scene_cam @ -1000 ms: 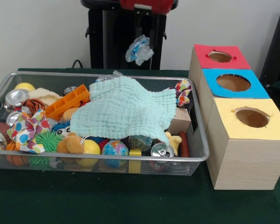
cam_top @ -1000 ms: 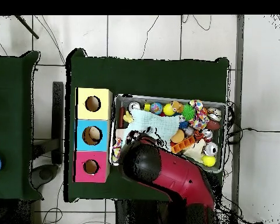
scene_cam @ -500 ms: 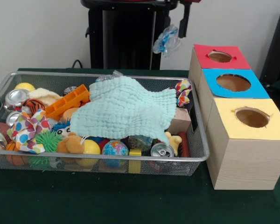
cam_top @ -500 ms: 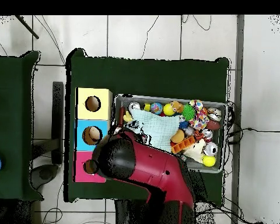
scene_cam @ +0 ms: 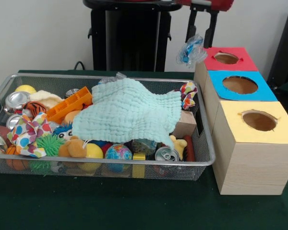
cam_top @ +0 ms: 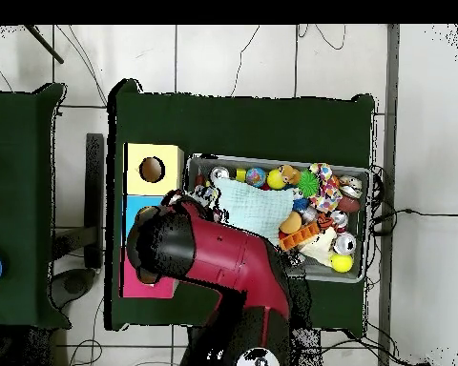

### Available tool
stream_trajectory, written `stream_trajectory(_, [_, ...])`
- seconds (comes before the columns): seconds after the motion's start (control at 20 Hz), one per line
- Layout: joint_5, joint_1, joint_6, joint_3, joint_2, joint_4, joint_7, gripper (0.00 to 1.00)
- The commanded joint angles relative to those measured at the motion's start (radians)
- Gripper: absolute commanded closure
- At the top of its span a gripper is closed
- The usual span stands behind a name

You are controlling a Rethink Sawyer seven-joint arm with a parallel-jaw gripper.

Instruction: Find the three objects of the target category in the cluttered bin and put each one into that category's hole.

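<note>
- Plastic film bundle (scene_cam: 191, 49) has travelled sideways since the earlier frames, from above the wire mesh bin (scene_cam: 207, 158) to just beside the red-topped box's hole (scene_cam: 226, 58).
- Hand (scene_cam: 201, 38) is closed on the bundle, which dangles below its fingers (clear of the box).
- Red arm (cam_top: 223, 267) reaches from the pedestal, covering the red and blue boxes overhead.

We can read no text, label, brand, number or sign in either view. The silver cans (scene_cam: 166, 154) in the bin (scene_cam: 134, 164) show only bare metal tops to us, the 3 boxes' coloured tops carry no writing, and the small globe ball (scene_cam: 118, 153) at the near side has a printed pattern too small for us to read.
</note>
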Motion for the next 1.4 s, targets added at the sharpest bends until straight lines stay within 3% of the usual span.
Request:
stream_trajectory(0.05, [0.052, 0.007, -0.027, 0.030, 0.116, -0.031, 0.275, 1.00])
stream_trajectory(0.45, [0.077, 0.080, -0.061, -0.004, 0.153, -0.033, 0.341, 1.00])
stream_trajectory(0.8, [0.090, 0.145, -0.030, -0.046, 0.170, -0.061, 0.375, 1.00])
stream_trajectory(1.4, [0.128, 0.212, -0.048, -0.071, 0.215, -0.076, 0.417, 1.00])
